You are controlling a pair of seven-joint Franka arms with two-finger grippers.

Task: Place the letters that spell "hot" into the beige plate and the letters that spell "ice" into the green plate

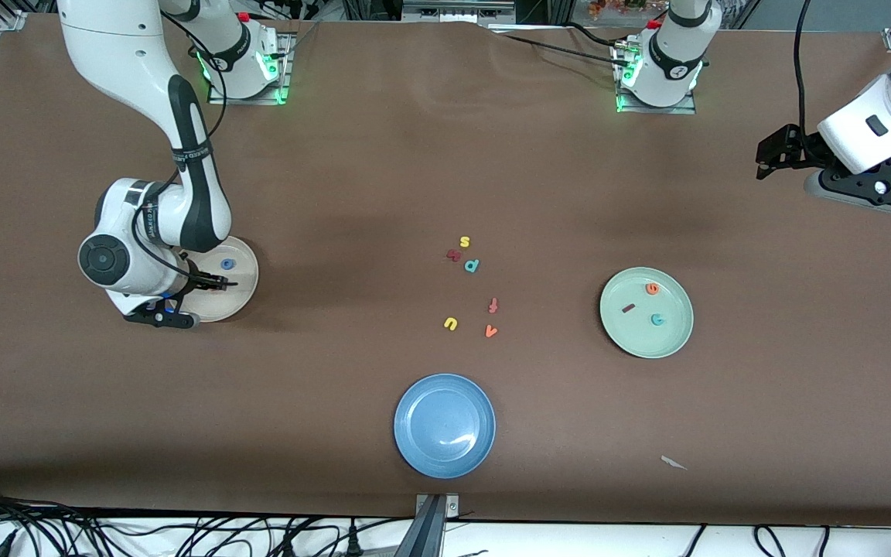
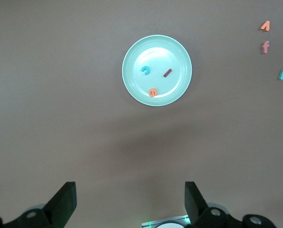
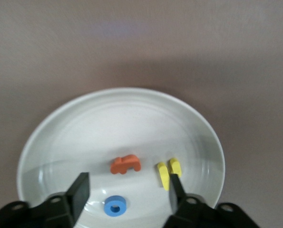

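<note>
the h (image 3: 168, 174), o (image 3: 115, 206) and t (image 3: 125, 164) lie in one plate (image 3: 131, 114) (the t at the o's seven o'clock); i (image 1: 629, 308), c (image 1: 657, 319) and e (image 1: 652, 288) lie in another plate (image 1: 674, 340).

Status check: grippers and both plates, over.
Right gripper open over beige plate; blue o, orange t, yellow h inside. Left gripper open, waiting. Green plate holds i, c, e. Nothing obstructing.

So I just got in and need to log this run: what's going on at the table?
The right tool is open over the beige plate, where the orange t, yellow h and blue o lie. The green plate holds the teal c, orange e and dark red i. The left tool waits open, up at its end of the table. Spare letters lie mid-table.
</note>
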